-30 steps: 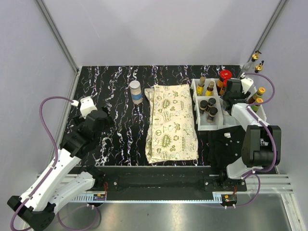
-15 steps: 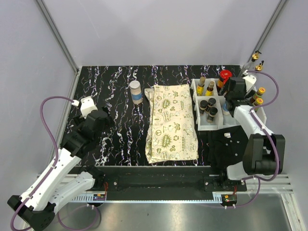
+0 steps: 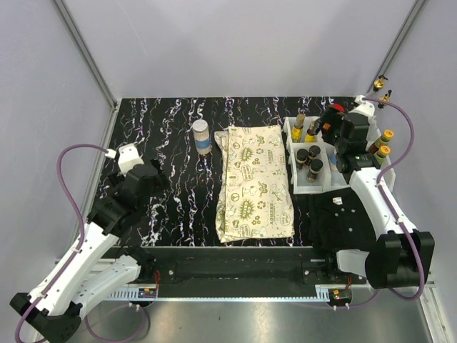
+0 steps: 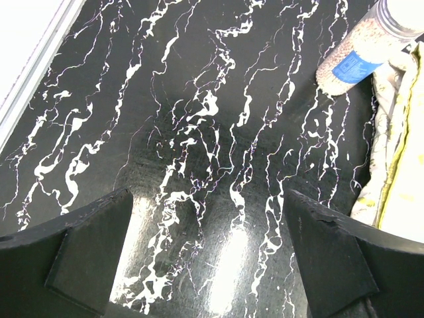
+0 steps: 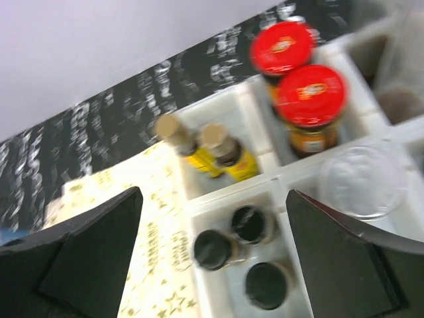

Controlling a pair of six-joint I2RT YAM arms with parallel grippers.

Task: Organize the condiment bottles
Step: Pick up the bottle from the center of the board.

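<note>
Most condiment bottles stand in white bins (image 3: 294, 143) at the right. There are two yellow-labelled bottles (image 3: 298, 127), three black-capped jars (image 3: 314, 161) and gold-capped bottles (image 3: 384, 143). A clear jar with a blue label (image 3: 201, 136) stands alone on the table, also in the left wrist view (image 4: 358, 50). My right gripper (image 3: 334, 132) hovers open and empty over the bins. Its view (image 5: 215, 252) shows two red caps (image 5: 311, 95), the yellow-labelled bottles (image 5: 225, 149), the black caps (image 5: 214, 249) and a clear lid (image 5: 361, 181). My left gripper (image 3: 153, 175) is open and empty over bare table (image 4: 209, 252).
A cream patterned cloth (image 3: 255, 182) lies in the middle of the black marbled table, its edge in the left wrist view (image 4: 397, 165). Two more gold-capped bottles (image 3: 382, 89) show at the far right corner. A black cloth (image 3: 339, 218) lies in front of the bins.
My right arm has stretched out and its gripper has moved back and left over the bins, now covering most of the red caps from above. The left arm has barely moved.
</note>
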